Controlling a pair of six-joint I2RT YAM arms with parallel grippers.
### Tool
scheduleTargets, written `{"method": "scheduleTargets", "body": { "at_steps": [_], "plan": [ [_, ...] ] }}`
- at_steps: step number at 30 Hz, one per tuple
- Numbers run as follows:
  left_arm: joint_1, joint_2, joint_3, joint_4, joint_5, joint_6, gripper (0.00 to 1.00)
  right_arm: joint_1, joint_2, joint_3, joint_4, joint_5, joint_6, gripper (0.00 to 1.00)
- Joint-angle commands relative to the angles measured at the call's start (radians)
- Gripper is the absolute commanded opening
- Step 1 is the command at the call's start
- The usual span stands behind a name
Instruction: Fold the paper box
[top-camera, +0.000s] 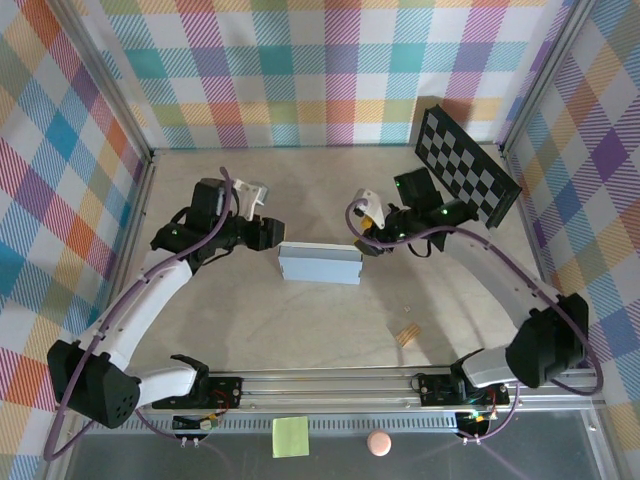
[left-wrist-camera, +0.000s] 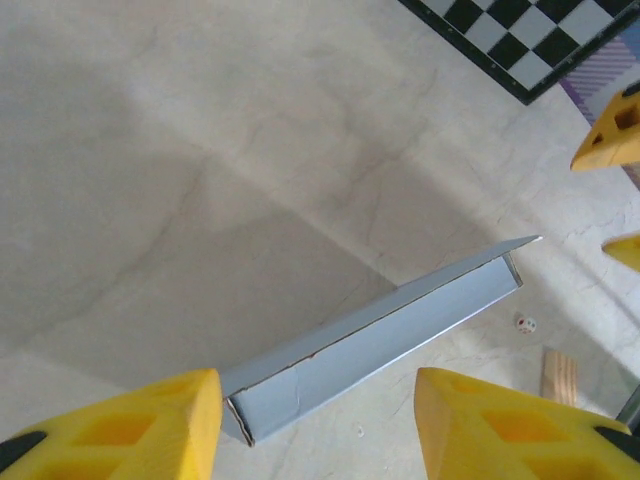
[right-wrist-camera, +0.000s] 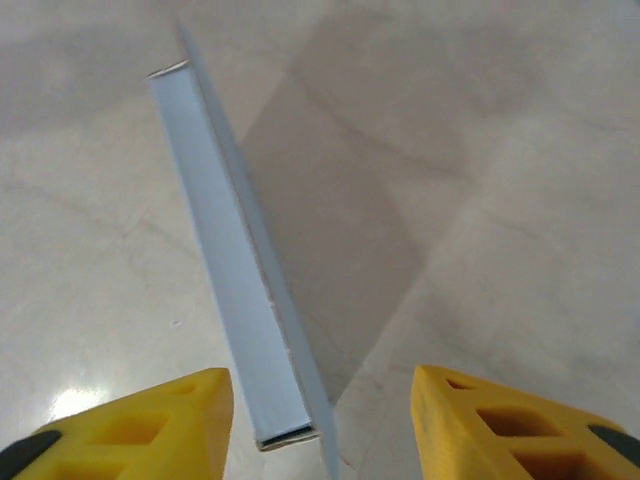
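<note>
Top external view: the box (top-camera: 320, 264) stands on edge at the middle of the table (top-camera: 250, 335). At its ends, the left gripper (top-camera: 272, 233) and right gripper (top-camera: 366, 243) straddle it, fingers half parted, gripping nothing.

The paper box (top-camera: 320, 263) is placed on the table (top-camera: 250, 330) between left gripper (top-camera: 274, 232) and right gripper (top-camera: 363, 243), checkerboard panel (top-camera: 465, 165) behind-right.

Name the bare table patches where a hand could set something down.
Free: table along the back wall, left of checkerboard panel; near strip between paper box and rail, left of wooden block. Crowded: both box ends, at the left gripper and right gripper.
</note>
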Motion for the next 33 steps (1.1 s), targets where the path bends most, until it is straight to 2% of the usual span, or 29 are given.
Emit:
{"method": "scheduleTargets", "body": {
  "at_steps": [1, 5, 8, 12, 16, 20, 28, 33],
  "plan": [
    [-0.002, 0.056, 0.051, -0.023, 0.060, 0.105, 0.55, -0.005, -0.068, -0.087, 0.140, 0.119, 0.232, 0.51],
    [-0.037, 0.105, 0.079, -0.012, 0.114, 0.201, 0.58, -0.006, -0.189, -0.215, 0.224, 0.188, 0.321, 0.55],
    [-0.070, 0.128, 0.091, -0.052, 0.143, 0.382, 0.59, -0.006, -0.273, -0.300, 0.255, 0.214, 0.346, 0.57],
    [-0.115, 0.129, 0.103, -0.110, 0.119, 0.600, 0.66, -0.005, -0.356, -0.391, 0.308, 0.222, 0.353, 0.59],
    [-0.138, 0.132, 0.084, -0.041, 0.156, 0.721, 0.77, -0.006, -0.382, -0.428, 0.321, 0.221, 0.345, 0.61],
    [-0.144, 0.185, 0.114, -0.067, 0.211, 0.861, 0.80, -0.006, -0.391, -0.434, 0.305, 0.238, 0.331, 0.62],
    [-0.153, 0.350, 0.216, -0.135, 0.243, 0.990, 0.80, -0.006, -0.428, -0.436, 0.276, 0.247, 0.303, 0.64],
    [-0.164, 0.462, 0.314, -0.270, 0.241, 1.059, 0.79, -0.006, -0.435, -0.427, 0.254, 0.248, 0.291, 0.64]
  ]
}}
